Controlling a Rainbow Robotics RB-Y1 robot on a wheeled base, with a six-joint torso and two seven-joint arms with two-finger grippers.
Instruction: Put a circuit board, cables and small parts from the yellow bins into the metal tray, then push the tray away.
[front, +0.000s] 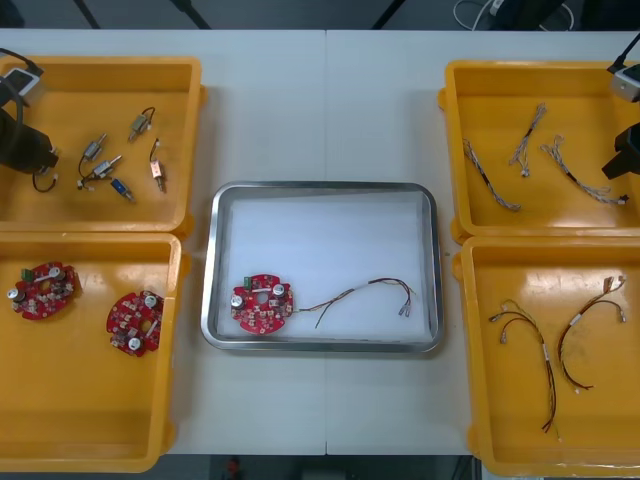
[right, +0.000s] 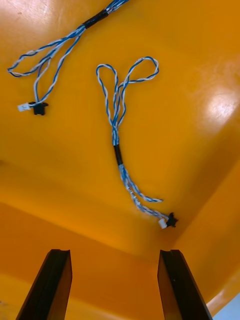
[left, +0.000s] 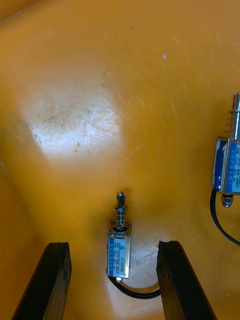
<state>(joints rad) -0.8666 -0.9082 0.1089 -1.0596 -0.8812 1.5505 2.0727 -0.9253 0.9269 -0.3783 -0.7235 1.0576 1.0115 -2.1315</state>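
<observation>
Left wrist view: a small metal part (left: 119, 252) lies between the wide-spread fingers of the left gripper (left: 114, 244), touching neither, in a yellow bin (left: 100, 100). The right gripper (right: 114, 251), likewise wide, hangs before a blue and white cable (right: 120, 145).

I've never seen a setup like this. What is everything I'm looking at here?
bins: four, yellow, two at each side of the table.
tray: one, metal, white inside, between the bins.
boards: three, red; one in the tray, two in the left near bin.
small parts: about six, metal, left far bin.
blue and white cables: three, right far bin.
red and yellow cables: one in the tray, a few in the right near bin.
table: one, light.
left gripper: black fingers, open either side of a small part, left far bin.
right gripper: black fingers, open, above the right far bin.
</observation>
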